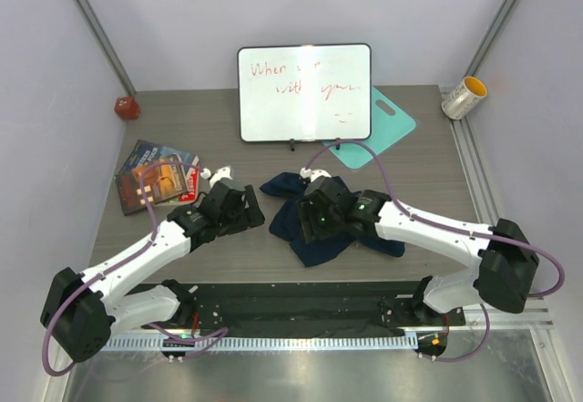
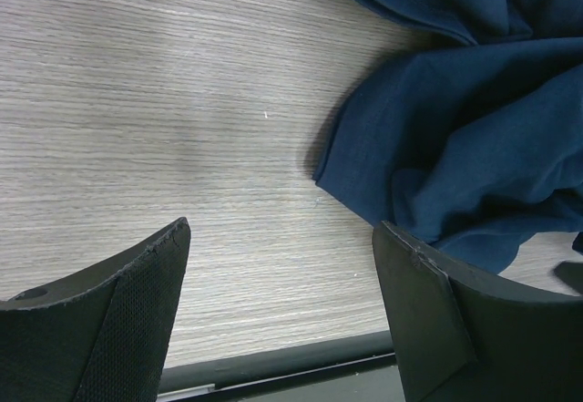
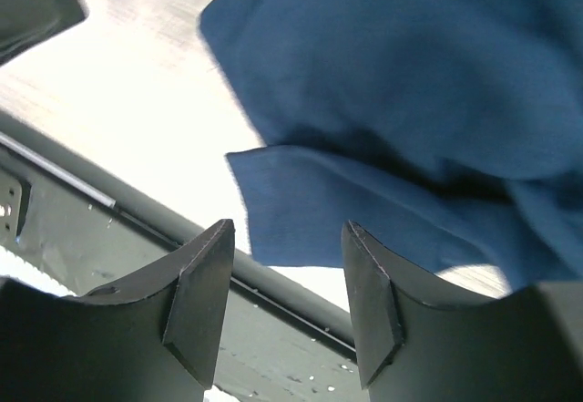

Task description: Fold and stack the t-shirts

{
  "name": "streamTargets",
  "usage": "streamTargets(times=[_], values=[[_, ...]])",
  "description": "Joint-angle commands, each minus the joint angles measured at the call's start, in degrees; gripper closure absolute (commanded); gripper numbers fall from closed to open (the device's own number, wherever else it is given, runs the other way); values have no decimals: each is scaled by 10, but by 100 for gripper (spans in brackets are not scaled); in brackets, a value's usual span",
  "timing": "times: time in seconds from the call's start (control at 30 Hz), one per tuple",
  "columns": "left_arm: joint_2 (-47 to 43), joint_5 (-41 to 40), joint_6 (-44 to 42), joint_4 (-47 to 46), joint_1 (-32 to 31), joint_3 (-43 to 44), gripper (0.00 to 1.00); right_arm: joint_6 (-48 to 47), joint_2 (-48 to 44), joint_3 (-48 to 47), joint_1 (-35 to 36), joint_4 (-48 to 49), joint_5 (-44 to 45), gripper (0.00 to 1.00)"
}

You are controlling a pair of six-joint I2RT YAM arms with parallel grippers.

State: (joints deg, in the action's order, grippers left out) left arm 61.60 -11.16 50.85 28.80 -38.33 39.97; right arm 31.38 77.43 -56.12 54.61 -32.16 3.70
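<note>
White arm links [image 1: 137, 258], black joints [image 1: 499, 270], purple cables [image 1: 355, 143]

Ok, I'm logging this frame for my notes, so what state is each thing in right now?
t-shirts: unfolded, crumpled in one heap.
left gripper: open, empty, beside the heap.
right gripper: open, at a fabric edge.
whiteboard: upright, written on.
teal board: flat, partly behind the whiteboard.
cup: standing upright.
books: closed, overlapping.
</note>
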Motion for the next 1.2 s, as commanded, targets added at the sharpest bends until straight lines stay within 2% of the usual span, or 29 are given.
streamTargets(times=[0.0,0.23,0.43,0.7,1.17], values=[[-10,-11,0,-16,3,-2,19,-16,39,-41,37,27,-19,44],[-16,-18,0,-10,4,-5,19,-17,92,-75,83,20,-2,41],[-25,-18,0,-8,4,-8,19,-21,108,-88,86,1,13,36],[-33,-22,5,-9,7,-17,19,-31,149,-117,97,-39,29,36],[-134,-73,11,21,19,-43,18,-15,202,-130,104,-67,76,35]])
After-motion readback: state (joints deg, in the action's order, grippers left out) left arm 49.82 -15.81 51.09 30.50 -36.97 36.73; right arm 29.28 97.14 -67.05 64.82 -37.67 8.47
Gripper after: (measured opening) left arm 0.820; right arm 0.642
